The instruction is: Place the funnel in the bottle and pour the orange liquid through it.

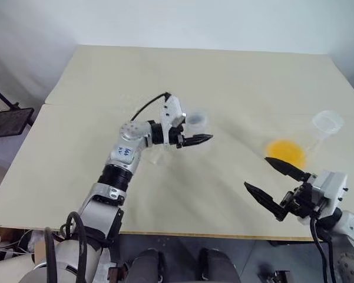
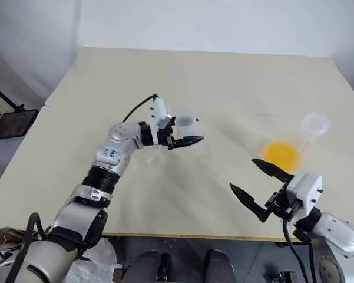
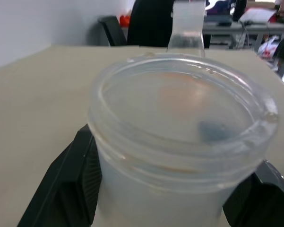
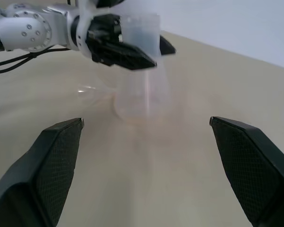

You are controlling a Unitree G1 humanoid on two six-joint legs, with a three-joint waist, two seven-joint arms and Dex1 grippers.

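Note:
My left gripper (image 1: 205, 139) is shut on the neck of a clear empty flask, the bottle (image 1: 195, 120), above the middle of the table. The left wrist view looks into the bottle's round mouth (image 3: 184, 109) between the black fingers (image 3: 68, 182). A small clear object under my left forearm looks like the funnel (image 1: 156, 155). Further right stands a second flask (image 1: 327, 124) holding the orange liquid (image 1: 285, 151). My right gripper (image 1: 257, 172) hangs open near the table's front edge, in front of that flask, with nothing between its fingers.
The beige table (image 1: 224, 76) runs back to a white wall. A dark stand with a tablet (image 1: 9, 121) sits off the table's left side.

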